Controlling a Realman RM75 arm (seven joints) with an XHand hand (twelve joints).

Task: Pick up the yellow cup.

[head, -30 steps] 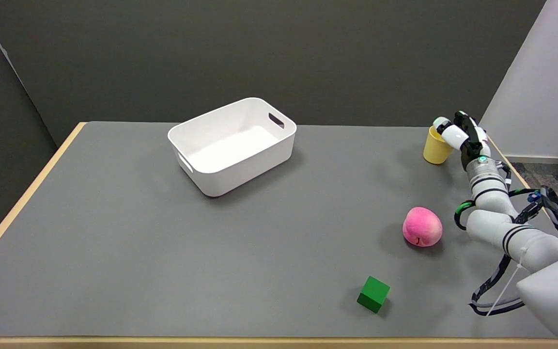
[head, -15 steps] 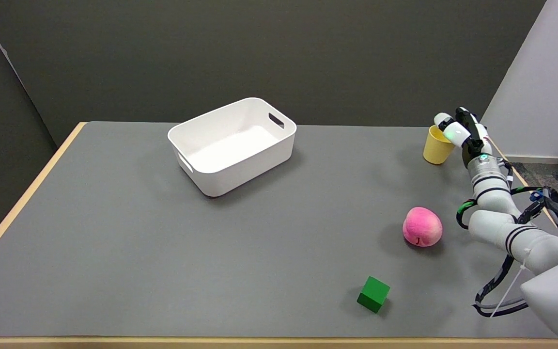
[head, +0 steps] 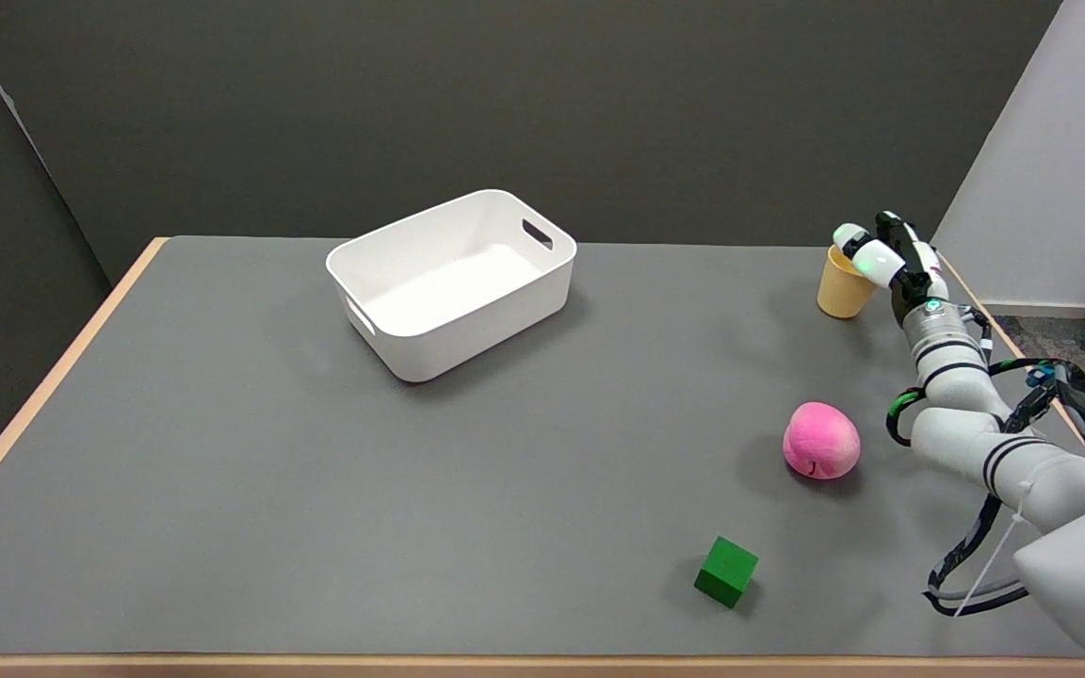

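head view: yellow cup (head: pixel 840 288) upright at the table (head: pixel 222 471) far right edge, base seemingly on the surface. right hand (head: pixel 886 256) open at its rim, not yet gripping. grasp and lift remain. peach (head: pixel 820 440), green cube (head: pixel 726 571), white bin (head: pixel 453 281) untouched.

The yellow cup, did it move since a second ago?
Yes. The yellow cup has slid a little left and up in the picture, toward the white bin, with the open right hand at its rim. The pink peach stayed put.

Right hand (head: pixel 884 256) open at yellow cup (head: pixel 839 287) at table (head: pixel 222 471) far right; white bin (head: pixel 453 281), peach (head: pixel 821 441), green block (head: pixel 726 571) apart.
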